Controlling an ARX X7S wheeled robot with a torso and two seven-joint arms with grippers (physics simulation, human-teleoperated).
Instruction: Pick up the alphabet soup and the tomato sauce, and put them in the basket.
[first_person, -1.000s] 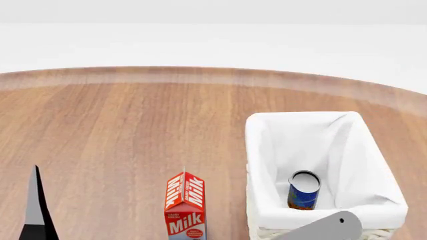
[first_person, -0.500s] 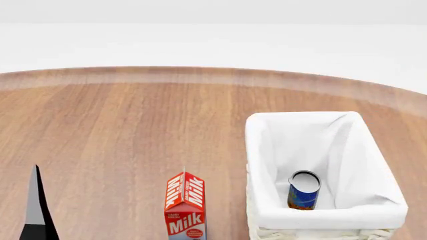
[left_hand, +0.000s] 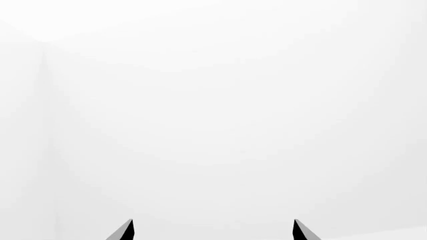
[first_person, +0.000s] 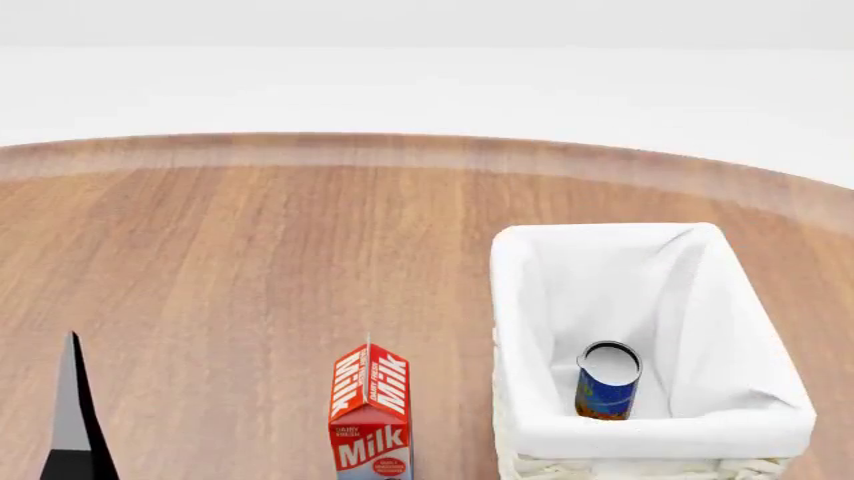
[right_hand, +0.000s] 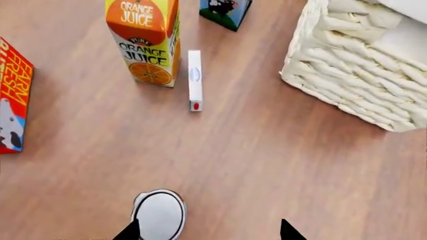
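Right gripper (right_hand: 208, 231) jaws apart above a silver-topped can (right_hand: 159, 214) at frame bottom, possibly the tomato sauce. Left gripper (left_hand: 212, 230) jaws apart, facing blank white. Alphabet soup (first_person: 609, 380) upright inside basket (first_person: 527, 330), lower right.

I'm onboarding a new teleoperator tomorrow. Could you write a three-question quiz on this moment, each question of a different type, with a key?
1. True or false: the alphabet soup stands upright inside the basket.
2. In the right wrist view, which carton stands nearest the small white box? A) orange juice carton B) milk carton C) none
3. Fill in: the right gripper is ___, with a silver-topped can by one of its fingers.

Key: 1 true; 2 A; 3 open
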